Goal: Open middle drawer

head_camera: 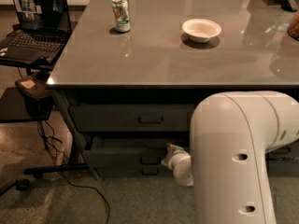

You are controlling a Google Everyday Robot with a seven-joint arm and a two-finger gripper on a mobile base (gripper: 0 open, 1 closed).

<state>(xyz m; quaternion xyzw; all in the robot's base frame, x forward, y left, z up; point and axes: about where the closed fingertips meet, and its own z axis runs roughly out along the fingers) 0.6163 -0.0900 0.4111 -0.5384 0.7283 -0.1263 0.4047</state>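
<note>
The middle drawer (117,157) is found under the near edge of the table (187,64), second of three drawer fronts stacked one above another. Its front is seen standing a little nearer than the top drawer (112,118), and a dark strip of its inside is shown along its top edge. One small dark pull (150,160) is set at its centre. The bottom drawer (124,172), with the thinnest front, is seen just below.

The gripper (169,155) is held low, just right of the middle drawer's pull and close against the front. It is closed; whether the pull is touched cannot be told. The one white arm (233,162) is seen bulking large at the near right.

On the grey tabletop, one can (121,14) is stood at the far left and one white bowl (201,30) is placed to its right, well apart. One open laptop (37,20) is set on a side stand left of the table.
</note>
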